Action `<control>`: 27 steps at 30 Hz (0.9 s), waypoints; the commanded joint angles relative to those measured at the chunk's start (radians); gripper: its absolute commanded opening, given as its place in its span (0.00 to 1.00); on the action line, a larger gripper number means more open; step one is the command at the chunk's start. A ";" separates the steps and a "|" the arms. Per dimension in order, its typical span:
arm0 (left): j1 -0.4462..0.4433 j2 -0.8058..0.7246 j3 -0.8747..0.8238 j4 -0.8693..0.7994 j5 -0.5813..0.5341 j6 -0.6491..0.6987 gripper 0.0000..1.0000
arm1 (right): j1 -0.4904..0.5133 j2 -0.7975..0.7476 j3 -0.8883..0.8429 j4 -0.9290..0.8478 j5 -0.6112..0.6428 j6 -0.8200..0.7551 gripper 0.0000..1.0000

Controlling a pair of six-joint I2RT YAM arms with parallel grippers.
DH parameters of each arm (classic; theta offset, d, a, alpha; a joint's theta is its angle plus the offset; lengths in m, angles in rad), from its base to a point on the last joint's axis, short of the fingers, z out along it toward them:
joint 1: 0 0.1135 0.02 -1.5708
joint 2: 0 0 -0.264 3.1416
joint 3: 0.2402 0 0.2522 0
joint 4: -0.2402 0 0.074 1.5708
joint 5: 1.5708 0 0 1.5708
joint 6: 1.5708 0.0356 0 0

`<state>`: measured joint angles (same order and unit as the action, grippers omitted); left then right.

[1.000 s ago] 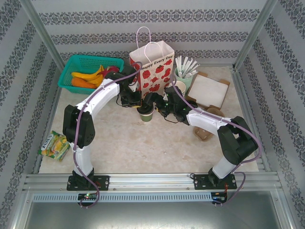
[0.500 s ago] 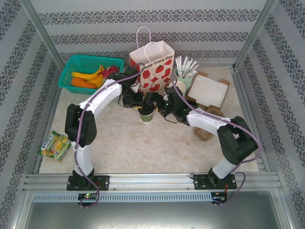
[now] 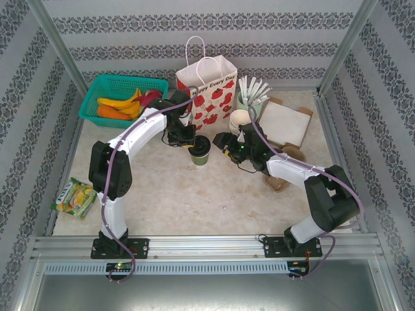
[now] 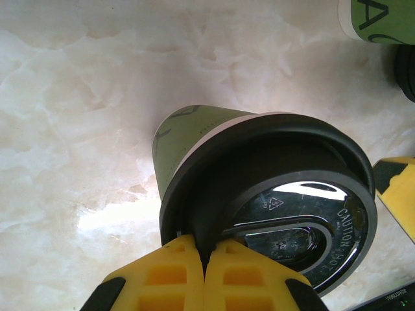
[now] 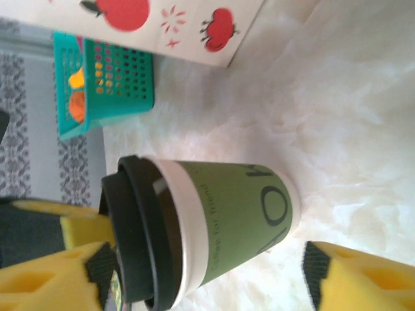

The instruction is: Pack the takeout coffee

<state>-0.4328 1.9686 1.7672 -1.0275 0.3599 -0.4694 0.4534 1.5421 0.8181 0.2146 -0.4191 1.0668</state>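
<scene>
- Mid-table, small dark green paper cup with round black plastic lid (image 3: 200, 150) is standing upright on pale marble-look tabletop (image 3: 194, 201).
- Left gripper (image 4: 204, 253) is pinching the lid's rim, yellow fingers clamped together.
- Right gripper (image 3: 225, 141) is hanging just beside the cup, fingers spread wide, apart from it.
- White paper bag with red fruit prints (image 3: 209, 97) is standing just behind.

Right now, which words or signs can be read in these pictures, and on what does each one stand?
"Happy Every Day": on the paper bag.
"CAUTION HOT": raised on the black lid of the takeout coffee.
Large letters and a small line on its green side: cut off or blurred.
Snack packet: print too small.
</scene>
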 commanded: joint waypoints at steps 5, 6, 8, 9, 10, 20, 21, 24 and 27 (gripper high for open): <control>-0.023 0.051 -0.012 -0.044 -0.050 0.038 0.00 | -0.005 0.037 0.051 0.005 -0.088 -0.082 0.56; -0.023 0.051 -0.013 -0.045 -0.052 0.039 0.00 | -0.005 0.044 0.057 0.006 -0.096 -0.090 0.54; -0.024 0.052 -0.012 -0.047 -0.049 0.040 0.00 | -0.006 0.060 0.074 0.007 -0.121 -0.103 0.50; -0.026 0.053 -0.011 -0.049 -0.047 0.041 0.00 | -0.004 0.066 0.079 0.009 -0.129 -0.106 0.47; -0.027 0.054 -0.009 -0.048 -0.047 0.041 0.00 | -0.004 0.071 0.084 0.009 -0.134 -0.109 0.45; -0.033 0.063 -0.003 -0.057 -0.042 0.043 0.00 | -0.004 0.111 0.107 -0.010 -0.144 -0.100 0.33; -0.035 0.067 -0.002 -0.059 -0.044 0.047 0.00 | -0.005 0.115 0.106 -0.014 -0.141 -0.096 0.32; -0.037 0.077 0.000 -0.059 -0.028 0.051 0.00 | -0.004 0.124 0.110 -0.035 -0.129 -0.090 0.31; -0.040 0.089 0.007 -0.066 -0.030 0.055 0.00 | -0.002 0.130 0.108 -0.056 -0.113 -0.081 0.30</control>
<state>-0.4454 1.9854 1.7889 -1.0401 0.3462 -0.4438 0.4534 1.6531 0.9039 0.1982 -0.5434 0.9787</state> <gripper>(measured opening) 0.049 0.301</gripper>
